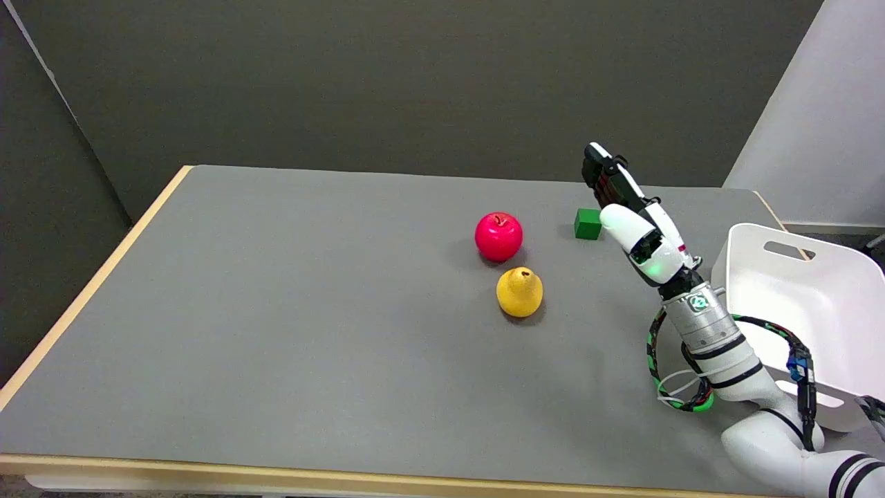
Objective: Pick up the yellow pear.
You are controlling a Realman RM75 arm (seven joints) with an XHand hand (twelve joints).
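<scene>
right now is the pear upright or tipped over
Upright: the pear sits on its base on the table, stem end up, just in front of the apple. The right hand holds nothing.

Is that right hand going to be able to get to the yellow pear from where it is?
Probably yes. The right hand is raised, holding nothing, and bare table lies between it and the yellow pear. The red apple sits just behind the pear, so a careful approach helps.

Grey-topped table with pale wood edge [97, 283]. Small yellow pear [519, 292] upright mid-table, glossy red apple [498, 236] just behind it. Small green cube [588, 224] further right. Black-and-white right hand [632, 218] raised beside cube, fingers extended, empty. White plastic bin [802, 304] at right edge.
</scene>
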